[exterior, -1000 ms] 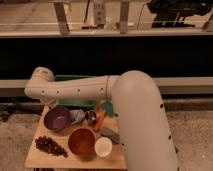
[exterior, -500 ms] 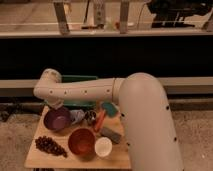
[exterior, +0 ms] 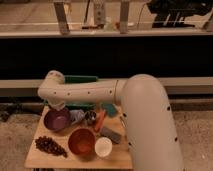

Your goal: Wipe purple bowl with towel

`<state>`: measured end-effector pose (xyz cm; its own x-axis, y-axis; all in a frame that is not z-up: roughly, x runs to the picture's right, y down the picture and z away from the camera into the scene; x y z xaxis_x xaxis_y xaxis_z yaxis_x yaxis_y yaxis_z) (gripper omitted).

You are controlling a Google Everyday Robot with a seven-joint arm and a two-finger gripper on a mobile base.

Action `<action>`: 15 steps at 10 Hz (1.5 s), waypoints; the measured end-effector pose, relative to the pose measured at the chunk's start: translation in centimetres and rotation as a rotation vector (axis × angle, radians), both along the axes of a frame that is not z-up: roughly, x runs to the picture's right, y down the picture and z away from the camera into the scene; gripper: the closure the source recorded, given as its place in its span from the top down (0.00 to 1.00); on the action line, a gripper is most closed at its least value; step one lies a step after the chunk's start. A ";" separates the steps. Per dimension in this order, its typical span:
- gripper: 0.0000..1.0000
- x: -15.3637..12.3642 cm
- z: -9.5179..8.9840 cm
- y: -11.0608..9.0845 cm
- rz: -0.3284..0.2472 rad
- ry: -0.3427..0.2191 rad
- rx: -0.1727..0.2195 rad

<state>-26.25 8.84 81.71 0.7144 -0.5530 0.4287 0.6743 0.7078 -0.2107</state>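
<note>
— Gripper (exterior: 60, 106) first: where is it?
— Under the end of the white arm (exterior: 85, 92), at the far rim of the purple round bowl (exterior: 56, 120) on the left of the wooden table (exterior: 36, 158). Closed; whether holding anything, I cannot tell.
— What changed?
— The elbow swung right and sank. The crumpled grey towel (exterior: 77, 116) lies just right of the bowl, seemingly ungrasped; wiping probably hasn't begun.

One cam only. It sits high and close behind the arm (exterior: 145, 120), whose upper link fills the right foreground. It looks forward and down across the desk (exterior: 37, 156) toward the dark wall (exterior: 100, 55). Desk is low-centre, mid-range. The end effector (exterior: 60, 105) is at the arm's left end, over the desk's back-left.
</note>
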 end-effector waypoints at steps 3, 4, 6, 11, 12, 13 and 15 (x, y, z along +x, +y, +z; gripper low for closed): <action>0.01 1.7 0.7 0.3 -0.014 0.011 -0.022; 0.01 2.5 0.9 0.3 -0.013 0.017 -0.029; 0.01 3.4 1.3 0.6 -0.014 0.030 -0.049; 0.01 5.4 2.0 1.1 0.008 0.049 -0.068; 0.01 5.8 1.9 1.3 0.013 0.056 -0.074; 0.01 6.1 1.9 1.5 0.014 0.062 -0.078; 0.01 6.8 1.8 1.8 0.019 0.072 -0.087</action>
